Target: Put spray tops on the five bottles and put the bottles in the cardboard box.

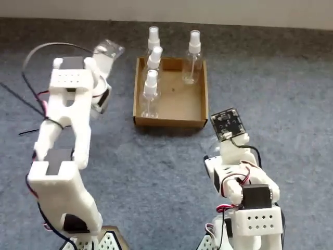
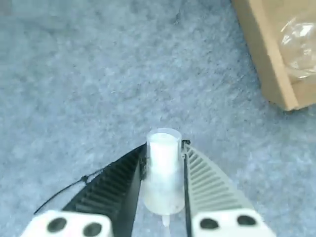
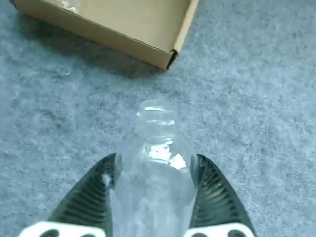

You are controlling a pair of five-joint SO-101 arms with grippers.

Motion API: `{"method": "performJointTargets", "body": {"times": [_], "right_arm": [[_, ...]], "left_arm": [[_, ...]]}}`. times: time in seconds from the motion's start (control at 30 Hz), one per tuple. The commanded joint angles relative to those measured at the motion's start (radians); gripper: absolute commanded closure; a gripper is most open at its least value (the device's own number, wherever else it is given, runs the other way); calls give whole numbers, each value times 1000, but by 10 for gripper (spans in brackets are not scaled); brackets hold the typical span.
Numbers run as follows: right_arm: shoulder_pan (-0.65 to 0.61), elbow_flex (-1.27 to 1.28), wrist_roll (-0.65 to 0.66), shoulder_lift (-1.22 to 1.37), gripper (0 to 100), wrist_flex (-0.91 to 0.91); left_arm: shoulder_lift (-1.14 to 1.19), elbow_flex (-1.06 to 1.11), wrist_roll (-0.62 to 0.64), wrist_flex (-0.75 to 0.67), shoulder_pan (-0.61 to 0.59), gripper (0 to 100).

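My left gripper is shut on a white spray top and holds it over the carpet, left of the cardboard box. In the high view that gripper sits beside the box's left side. A clear, open-necked bottle without a top is clamped in my right gripper, just in front of the box's near right corner. Several capped bottles stand in the box: one at the front left, one behind it, one at the back right.
Another capped bottle stands at the box's far left; I cannot tell whether it is inside or behind it. Grey carpet lies open in front of the box and between the arms. A black cable loops behind the left arm.
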Motion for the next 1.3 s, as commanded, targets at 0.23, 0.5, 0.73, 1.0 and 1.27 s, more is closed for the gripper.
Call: {"method": "performJointTargets", "body": {"times": [0.23,0.5,0.73,1.0,1.27], "right_arm": [[-234,-107,-95,-85,995,-188],[-483,147,-296,-205,995,-647],[-522,400,-296,-366,995,-774],[-522,492,-296,-570,995,-727],[-522,492,-296,-559,995,-717]], "left_arm": [[-608,-51,106,218,-44,987],[-897,-56,278,206,90,987],[-1041,-51,420,46,285,987],[-1072,-50,440,-193,536,996],[-1078,226,439,-483,608,996]]}}
